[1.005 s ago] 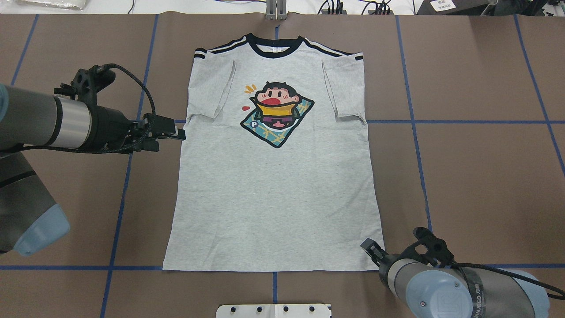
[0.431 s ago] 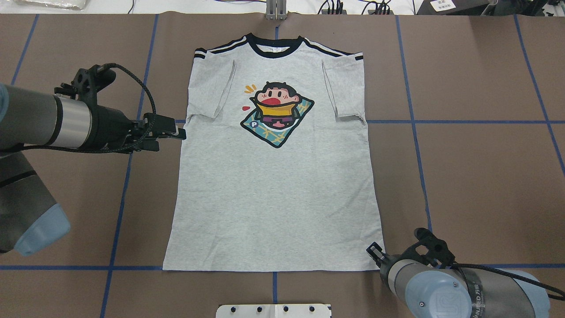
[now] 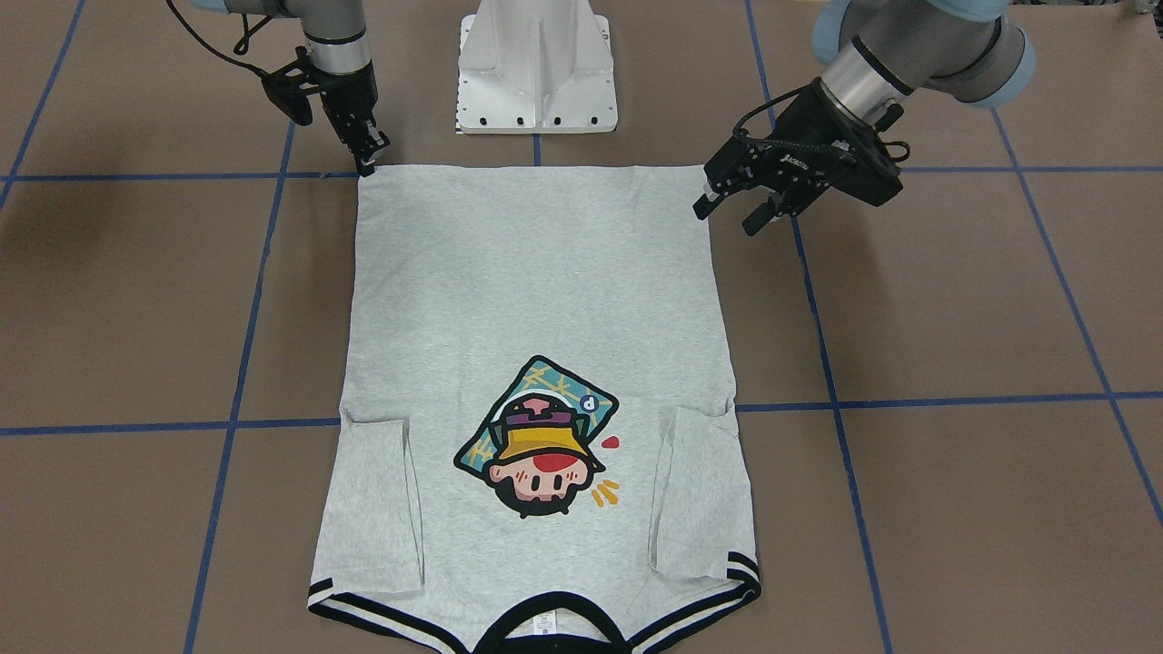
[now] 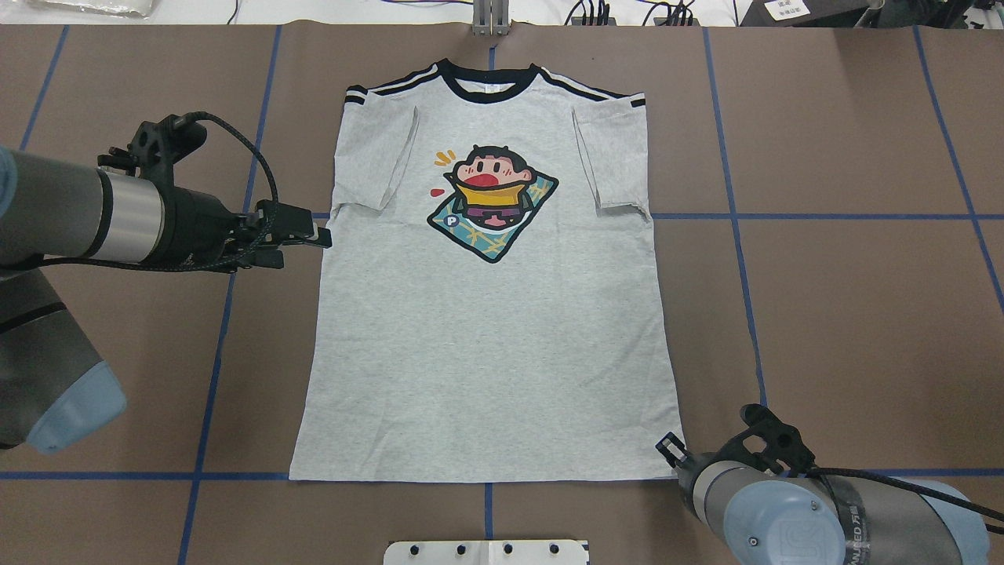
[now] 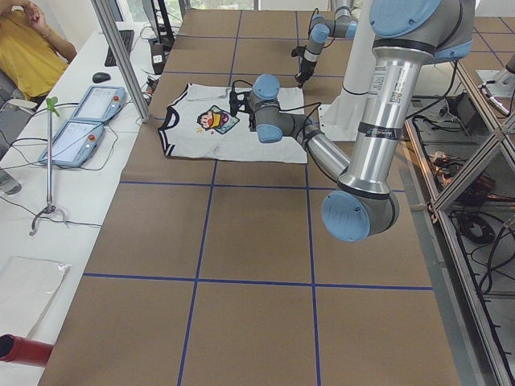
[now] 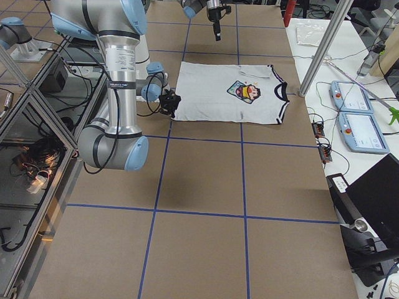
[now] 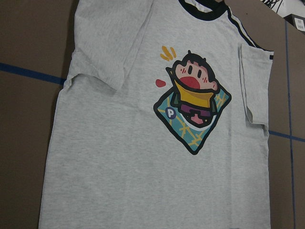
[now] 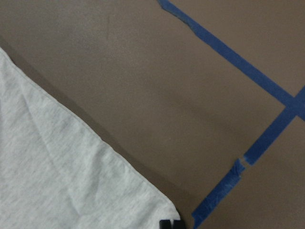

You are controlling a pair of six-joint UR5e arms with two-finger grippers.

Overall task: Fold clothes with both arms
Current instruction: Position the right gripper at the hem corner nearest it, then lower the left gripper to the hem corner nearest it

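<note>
The T-shirt (image 4: 486, 345) lies flat on the worktop (image 4: 847, 314), the left gripper (image 3: 725, 214) open and empty beside its side edge, the right gripper (image 3: 367, 156) at a hem corner, its fingers closed.

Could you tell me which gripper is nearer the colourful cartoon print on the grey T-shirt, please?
Left. The left gripper hovers beside the grey T-shirt, at its side edge, closer to the cartoon print; the right gripper sits at a hem corner.

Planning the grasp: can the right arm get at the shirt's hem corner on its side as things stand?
Probably yes. The right gripper sits right at that hem corner of the T-shirt, which lies flat on the table with nothing around the corner.
</note>
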